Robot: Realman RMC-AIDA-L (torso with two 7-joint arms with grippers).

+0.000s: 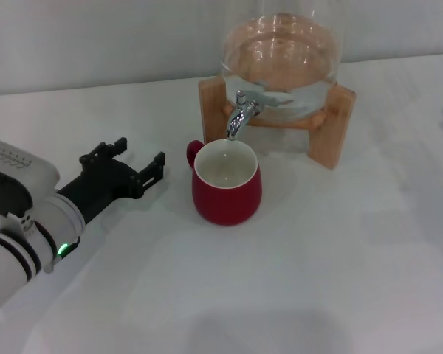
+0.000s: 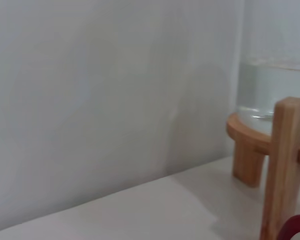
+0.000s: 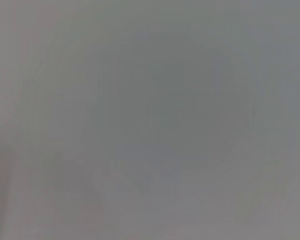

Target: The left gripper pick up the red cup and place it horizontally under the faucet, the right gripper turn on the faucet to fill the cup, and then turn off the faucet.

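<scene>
Red cup (image 1: pixel 227 190) under faucet (image 1: pixel 241 110), just right of open left tool (image 1: pixel 136 161)

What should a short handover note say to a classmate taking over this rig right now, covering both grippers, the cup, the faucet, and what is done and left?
Left gripper: open, empty, beside the red cup, not touching it.
Right gripper: not in view.
Red cup: upright on the table, under the faucet spout; no water visible inside.
Done: cup placed.
Left: right gripper opens the faucet, fills the cup, then closes it.
</scene>
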